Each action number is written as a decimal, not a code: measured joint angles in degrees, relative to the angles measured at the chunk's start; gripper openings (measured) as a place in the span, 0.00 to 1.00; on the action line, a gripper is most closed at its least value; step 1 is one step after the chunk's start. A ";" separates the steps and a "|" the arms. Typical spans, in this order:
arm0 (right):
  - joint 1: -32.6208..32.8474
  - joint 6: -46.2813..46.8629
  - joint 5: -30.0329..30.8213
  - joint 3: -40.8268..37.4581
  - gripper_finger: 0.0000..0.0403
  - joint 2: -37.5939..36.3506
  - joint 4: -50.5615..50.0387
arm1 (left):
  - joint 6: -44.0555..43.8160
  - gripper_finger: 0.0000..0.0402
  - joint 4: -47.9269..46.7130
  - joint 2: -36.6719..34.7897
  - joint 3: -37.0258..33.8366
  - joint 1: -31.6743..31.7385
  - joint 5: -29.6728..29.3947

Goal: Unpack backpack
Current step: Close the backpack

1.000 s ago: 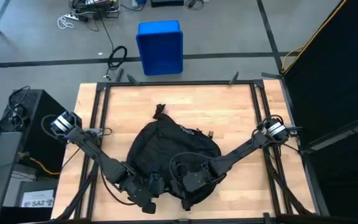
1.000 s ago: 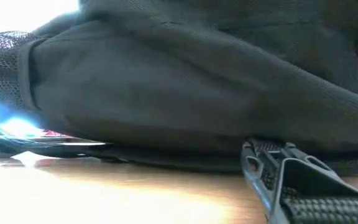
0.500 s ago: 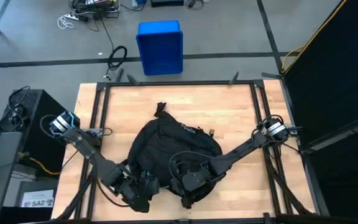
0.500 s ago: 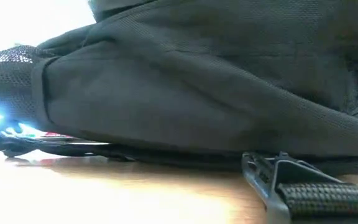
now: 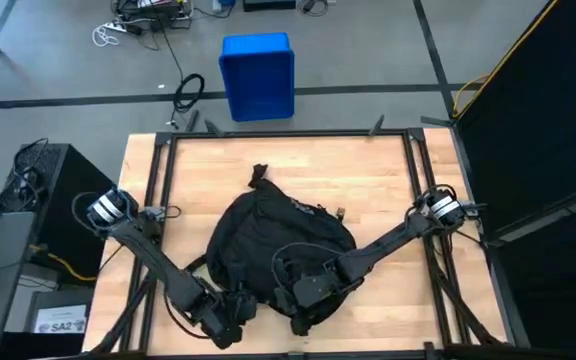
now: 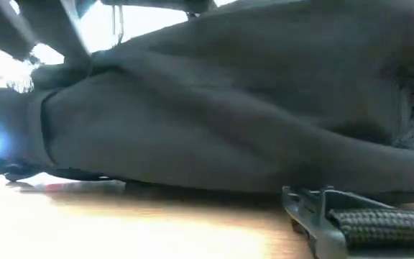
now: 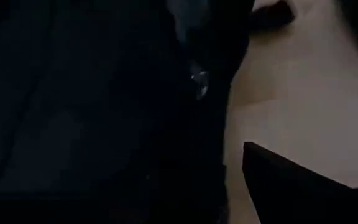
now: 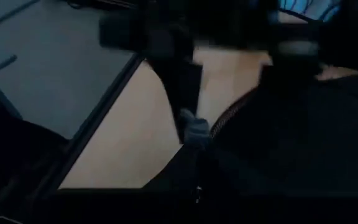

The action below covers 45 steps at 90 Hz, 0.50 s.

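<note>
Since a second ago my left gripper slid nearer the backpack's near edge; right gripper stays there. Their grip I cannot tell. Blue bin sits beyond the table.

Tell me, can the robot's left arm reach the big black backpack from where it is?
Probably yes. The left gripper is already at the near edge of the backpack, with nothing showing between them. The right gripper sits at that edge too. Whether either actually grips the fabric can't be told.

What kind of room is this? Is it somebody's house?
Probably not a house: it looks like a robot lab or workshop. A wooden table stands on a bare grey floor, with loose cables and a blue bin.
</note>
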 joint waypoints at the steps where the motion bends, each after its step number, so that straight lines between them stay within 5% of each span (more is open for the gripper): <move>1: 0.00 -0.05 -0.15 0.00 0.00 0.00 0.10 | 0.17 0.46 0.00 0.19 0.00 0.04 -0.44; 45: 0.00 -0.12 -2.60 0.00 0.00 0.00 1.04 | 8.98 0.46 5.42 4.65 0.00 1.24 -7.35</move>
